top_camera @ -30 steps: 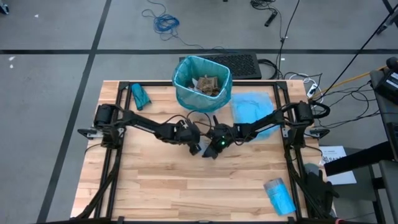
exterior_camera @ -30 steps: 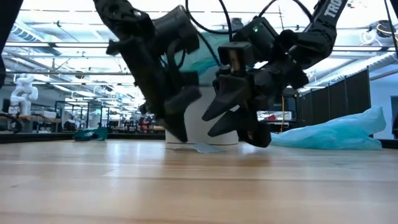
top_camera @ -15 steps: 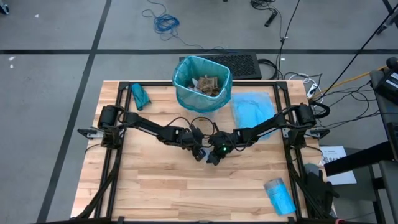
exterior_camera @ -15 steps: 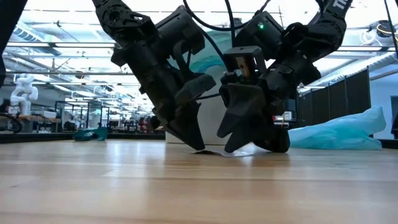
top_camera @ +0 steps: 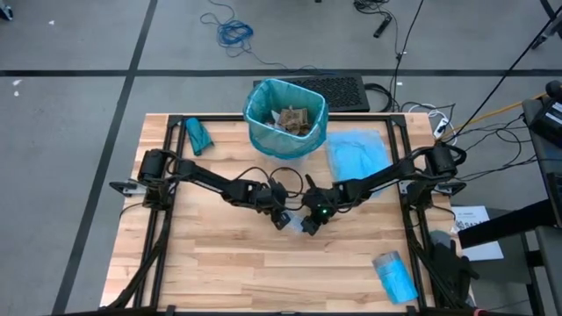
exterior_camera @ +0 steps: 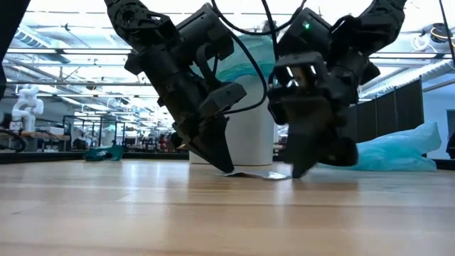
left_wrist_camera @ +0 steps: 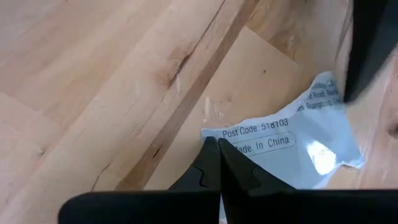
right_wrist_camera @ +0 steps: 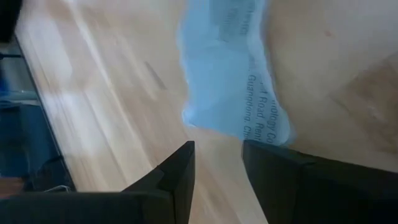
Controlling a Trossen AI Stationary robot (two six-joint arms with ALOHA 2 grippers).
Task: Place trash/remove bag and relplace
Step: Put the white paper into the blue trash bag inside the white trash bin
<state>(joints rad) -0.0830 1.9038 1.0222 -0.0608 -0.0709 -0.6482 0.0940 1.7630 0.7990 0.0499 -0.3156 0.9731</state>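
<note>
We see 1 pale blue scrap [left_wrist_camera: 292,149] lying flat on the worktop [top_camera: 228,263], directly under the 2 tools; its long axis runs from 1 tool across to the other, and its print reads "Made in China".

The left tool [top_camera: 283,218] is clenched, its 2 fingers pressed tip to tip with the points down on the near edge of the scrap; we cannot tell whether they pinch it or only press on it. The left arm reaches in low from its base, wrist tipped steeply down.

The right tool [top_camera: 309,226] sits just beside the left one, tips almost touching the worktop. Its 2 fingers [right_wrist_camera: 180,174] stand part open with a gap between them, grasping nothing, and the scrap lies just ahead of them. The right arm stretches in low from the opposite side, so the 2 arms meet at mid-worktop.

Beyond both tools stands 1 bin [top_camera: 285,118] with a teal liner, holding brown paper wads [top_camera: 290,118]. Behind the right tool lies 1 loose blue bag [top_camera: 356,154].
</note>
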